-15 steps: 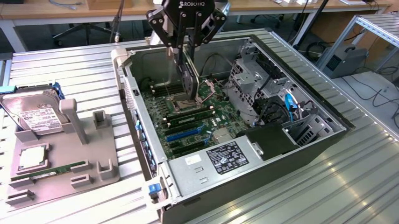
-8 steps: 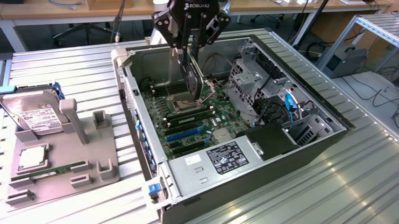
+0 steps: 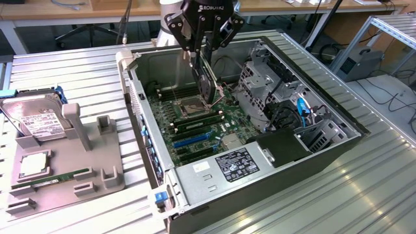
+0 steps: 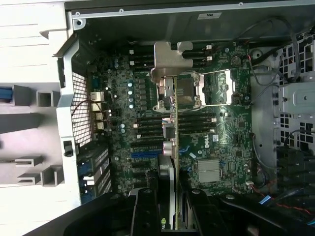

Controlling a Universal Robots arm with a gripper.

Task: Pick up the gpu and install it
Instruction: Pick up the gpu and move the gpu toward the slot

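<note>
A: Saw the gripper [image 3: 202, 48] in the exterior view?
B: Saw it, above the open computer case [image 3: 146, 122]. Found its fingers part closed, clamped on the graphics card [image 3: 209, 80]. Noted that card hanging on edge, slightly tilted, over the motherboard [image 3: 208, 134] by the processor socket [image 3: 194, 104].
A: Spotted anything close around it?
B: Counted fitted memory sticks [image 3: 195, 124] just beside the socket, then a blue slot [image 3: 192, 140] further along. Saw a metal drive cage [image 3: 260, 80] and blue cables [image 3: 301, 108] toward the exterior view's right, plus the power supply [image 3: 237, 165] at the near end of the case.
A: And outside the case?
B: Noticed a grey holder [image 3: 97, 170] at the exterior view's left, on the ribbed metal table [image 3: 364, 190]. Found a hard drive [image 3: 36, 122] propped in it, with a bare chip [image 3: 34, 166] and a loose memory stick [image 3: 65, 176] standing on edge.
A: Checked the wrist view?
B: Looked straight along the graphics card [image 4: 174, 142], seen as a thin edge between the black fingers [image 4: 147, 211] of the gripper [image 4: 173, 221]. Made out its silver bracket [image 4: 170, 61] at the far end, partly covering the processor socket [image 4: 204, 91]. Saw the blue slot [image 4: 145, 153] just to one side of the card and a silver heatsink [image 4: 209, 169] to the other. Couldn't tell whether the card's lower edge touched the motherboard [image 4: 118, 98].
</note>
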